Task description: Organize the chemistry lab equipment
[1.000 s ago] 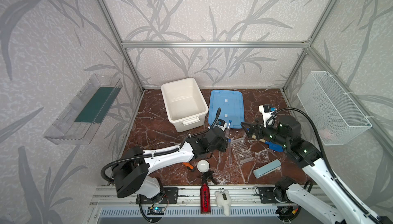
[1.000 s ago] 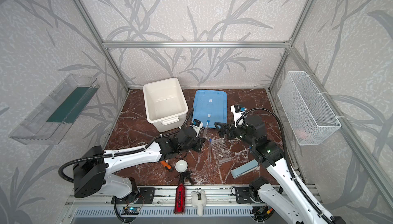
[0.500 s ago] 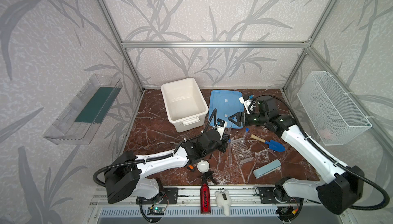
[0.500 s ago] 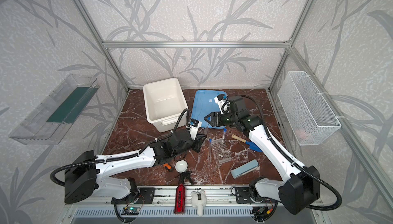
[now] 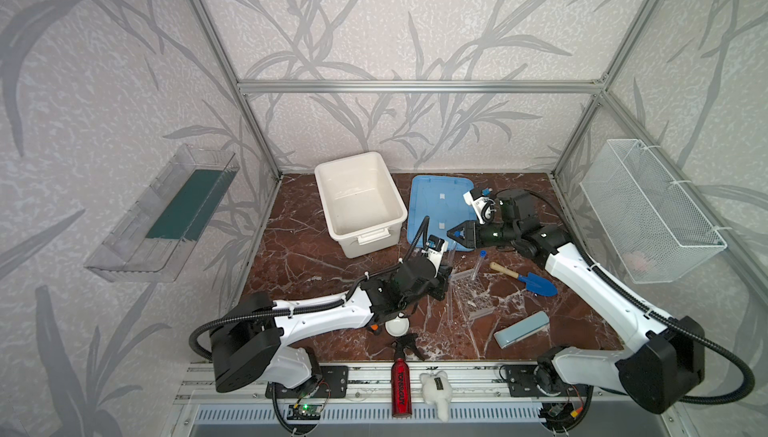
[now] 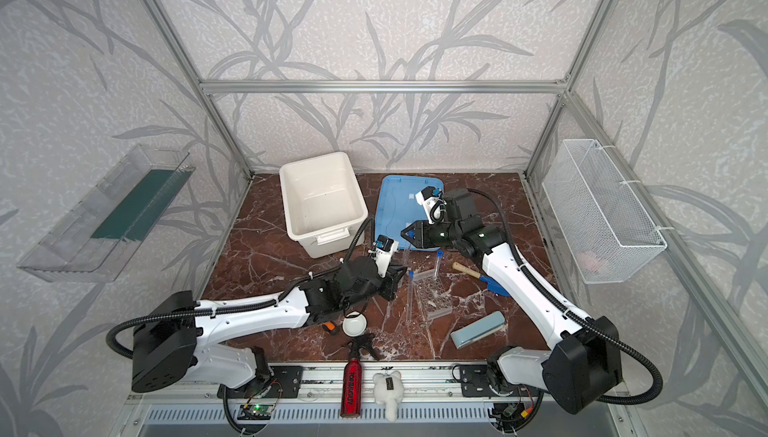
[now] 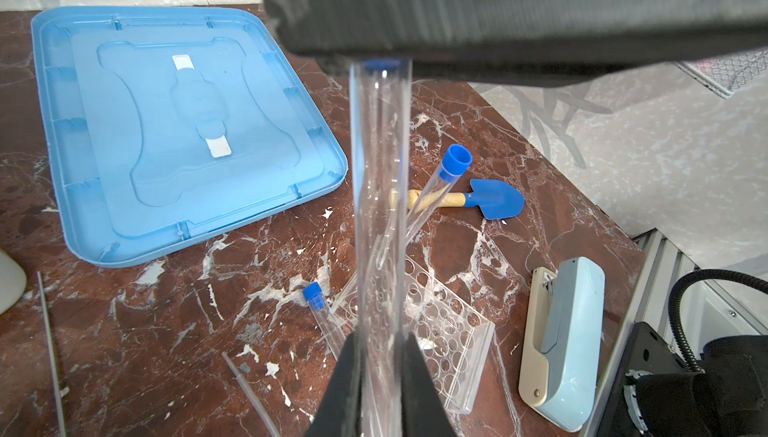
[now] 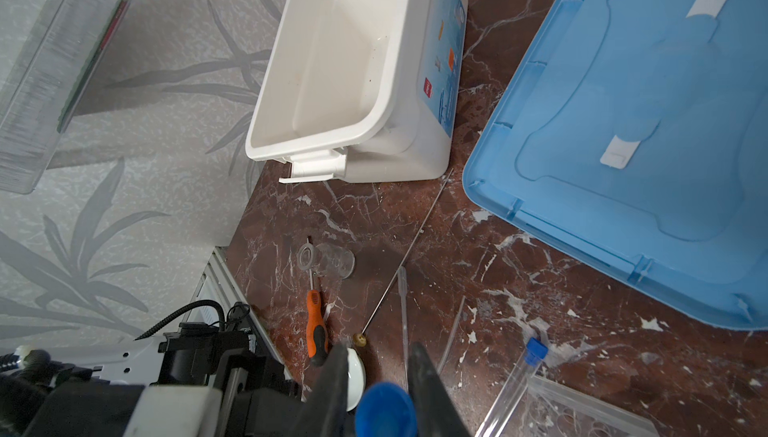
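Observation:
My left gripper (image 7: 380,372) is shut on the lower part of a clear blue-capped tube (image 7: 380,206), held up off the table at the middle in both top views (image 5: 452,254). From the right, my right gripper (image 8: 376,372) is closing its fingers round that tube's blue cap (image 8: 386,410). A second tube (image 5: 478,266) leans in the clear rack (image 5: 471,300). A third (image 6: 409,298) lies beside the rack. The ribbed cup (image 8: 328,262) lies on its side. The white dish (image 5: 396,325), a dropper (image 8: 403,322) and a thin rod (image 8: 407,248) lie near the left arm.
A white bin (image 5: 365,244) and a blue lid (image 5: 436,202) sit at the back. A blue trowel (image 5: 536,283) and a pale blue stapler (image 5: 521,329) lie at the right. An orange screwdriver (image 8: 316,331) and a red spray bottle (image 5: 400,385) are at the front. A wire basket (image 5: 648,214) hangs at the right.
My right arm has swung from the right front in over the lid, and its jaws are closing round the cap of the tube. The left gripper has kept its hold.

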### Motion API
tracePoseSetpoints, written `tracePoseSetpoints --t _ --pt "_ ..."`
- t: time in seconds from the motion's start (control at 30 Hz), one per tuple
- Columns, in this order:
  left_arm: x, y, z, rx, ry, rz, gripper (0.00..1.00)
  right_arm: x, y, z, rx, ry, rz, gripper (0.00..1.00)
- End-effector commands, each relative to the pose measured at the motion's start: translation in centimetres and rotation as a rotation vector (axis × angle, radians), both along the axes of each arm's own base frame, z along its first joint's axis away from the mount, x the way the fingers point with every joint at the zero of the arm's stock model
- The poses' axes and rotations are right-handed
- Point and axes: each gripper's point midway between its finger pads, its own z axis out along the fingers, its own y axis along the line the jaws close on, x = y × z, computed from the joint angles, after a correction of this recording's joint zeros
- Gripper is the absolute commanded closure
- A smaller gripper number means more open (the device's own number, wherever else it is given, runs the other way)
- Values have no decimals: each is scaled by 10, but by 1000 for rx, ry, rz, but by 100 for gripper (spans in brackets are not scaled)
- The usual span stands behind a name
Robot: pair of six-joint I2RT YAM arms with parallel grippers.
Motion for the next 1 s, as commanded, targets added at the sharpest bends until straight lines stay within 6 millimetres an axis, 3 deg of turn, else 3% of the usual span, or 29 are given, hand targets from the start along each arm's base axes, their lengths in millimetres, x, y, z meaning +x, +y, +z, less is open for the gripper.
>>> tracePoseSetpoints --t 0.0,0.37,0.43,0.47,0.53,0.6,0.7,0.97 --pt "6 -6 15 -17 -35 18 85 -6 1 1 7 -7 21 74" --pt "6 -13 13 -30 -31 12 82 -11 -6 -1 -11 -19 6 87" --pt "6 -12 13 -33 -35 11 73 -11 -8 1 -17 -35 0 87" --pt "6 -11 15 -43 -39 18 64 -11 -9 1 -23 -42 -1 87" --pt "5 -11 19 -66 -46 11 34 -11 -12 3 -38 -61 -6 87" --pt "3 -12 24 -98 -37 5 12 -12 -17 7 -61 -102 -11 87" --pt "0 -15 33 -158 6 2 2 -12 -30 12 -142 -189 -39 87" --pt "-7 -24 50 -242 89 -38 1 -23 -60 36 -265 -433 -103 87"
